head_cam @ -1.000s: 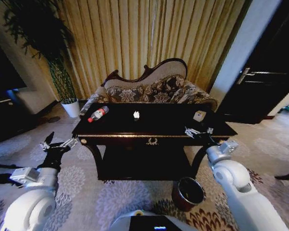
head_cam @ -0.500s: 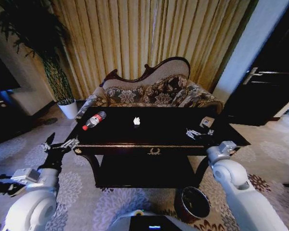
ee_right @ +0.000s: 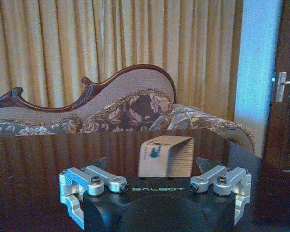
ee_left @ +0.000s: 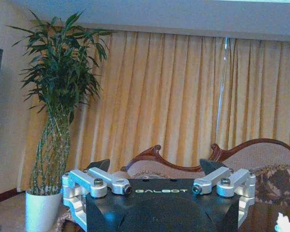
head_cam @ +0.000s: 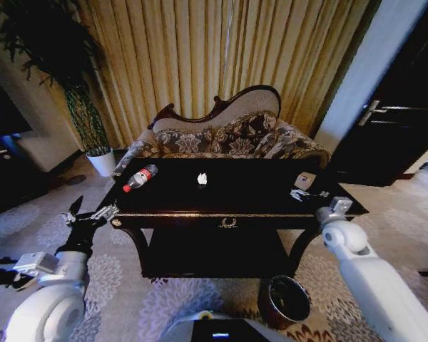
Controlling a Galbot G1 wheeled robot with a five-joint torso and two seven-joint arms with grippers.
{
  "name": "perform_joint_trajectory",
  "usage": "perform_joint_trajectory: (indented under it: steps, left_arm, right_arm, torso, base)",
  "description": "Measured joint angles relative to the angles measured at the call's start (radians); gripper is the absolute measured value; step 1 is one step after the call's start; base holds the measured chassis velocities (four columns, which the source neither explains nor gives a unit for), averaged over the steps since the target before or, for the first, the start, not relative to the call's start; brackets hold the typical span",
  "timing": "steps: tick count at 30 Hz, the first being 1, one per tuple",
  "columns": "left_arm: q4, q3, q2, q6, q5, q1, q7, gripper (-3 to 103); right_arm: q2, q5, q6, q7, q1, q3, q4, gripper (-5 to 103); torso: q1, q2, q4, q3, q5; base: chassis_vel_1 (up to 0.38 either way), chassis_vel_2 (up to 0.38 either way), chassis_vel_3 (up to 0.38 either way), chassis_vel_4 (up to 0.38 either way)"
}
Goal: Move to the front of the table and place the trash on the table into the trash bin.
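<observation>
The dark table (head_cam: pixel 171 201) stands right in front of me. On it lie a clear bottle (head_cam: pixel 140 177) with a red cap at the left, a white crumpled scrap (head_cam: pixel 202 179) in the middle and a small pale packet (head_cam: pixel 304 180) at the right. My right gripper (head_cam: pixel 307 194) hovers open over the table's right end, just short of the packet (ee_right: pixel 165 157), which sits between its spread fingers (ee_right: pixel 99 164) in the right wrist view. My left gripper (head_cam: pixel 89 216) is open, low and off the table's left front corner. The reddish-brown trash bin (head_cam: pixel 285 301) stands on the carpet below the right front.
An ornate sofa (head_cam: pixel 228 135) backs the table, with gold curtains (head_cam: pixel 221 57) behind. A tall plant in a white pot (head_cam: pixel 103 161) stands at the far left. A dark door (head_cam: pixel 406 114) is at the right. The left wrist view shows the plant (ee_left: pixel 63 96) and sofa back (ee_left: pixel 261 150).
The camera has come closer to the table. My right gripper has moved forward and right over the tabletop, closer to the pale packet. The left arm has barely moved.
</observation>
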Motion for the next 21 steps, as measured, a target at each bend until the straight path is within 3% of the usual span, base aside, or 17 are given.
perform_joint_trajectory:
  steps: [10, 21]
  left_arm:
    - [-0.009, 0.003, -0.010, -0.012, 0.016, 0.015, 0.000, 100]
    - [-0.009, 0.007, -0.004, -0.017, 0.015, 0.013, 0.000, 100]
  right_arm:
    - [-0.042, 0.035, -0.007, -0.006, 0.076, -0.040, -0.077, 100]
    - [-0.043, 0.043, -0.015, -0.009, 0.077, -0.052, -0.071, 100]
  torso:
    - [0.000, 0.000, 0.0003, 0.000, 0.0000]
    - [0.000, 0.000, 0.0001, 0.000, 0.0000]
  base:
    - [0.000, 0.000, 0.000, 0.000]
    - [0.000, 0.000, 0.000, 0.000]
